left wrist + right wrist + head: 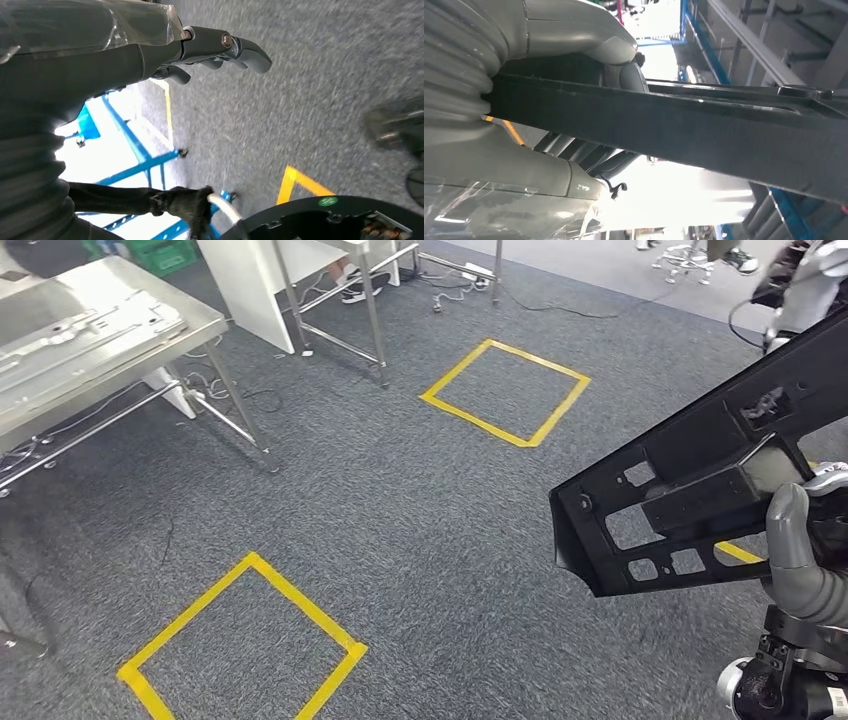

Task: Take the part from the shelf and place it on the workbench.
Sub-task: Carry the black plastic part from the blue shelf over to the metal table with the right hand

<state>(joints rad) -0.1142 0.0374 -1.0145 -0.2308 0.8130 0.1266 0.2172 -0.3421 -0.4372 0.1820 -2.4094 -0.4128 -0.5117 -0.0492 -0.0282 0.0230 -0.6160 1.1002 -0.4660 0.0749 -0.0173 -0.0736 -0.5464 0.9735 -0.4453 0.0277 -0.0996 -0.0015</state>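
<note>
Grey carpet floor [400,500], marked with two yellow tape squares: one near [243,640], one farther off [506,392]. At upper left, a steel bench [150,350] on thin metal legs, bearing flat grey sheet-metal parts [70,335] laid along its top. Beyond it, a white table [250,280] on metal legs, with cables [455,280] trailing over the carpet beside it. Seen from the left wrist, more grey carpet and a yellow tape corner [300,182].

Your right hand [800,550] sits low at the right, fingers wrapped round the black part [700,470] (thumb upright); your left hand [200,55] hangs with fingers loosely curled, holding nothing
</note>
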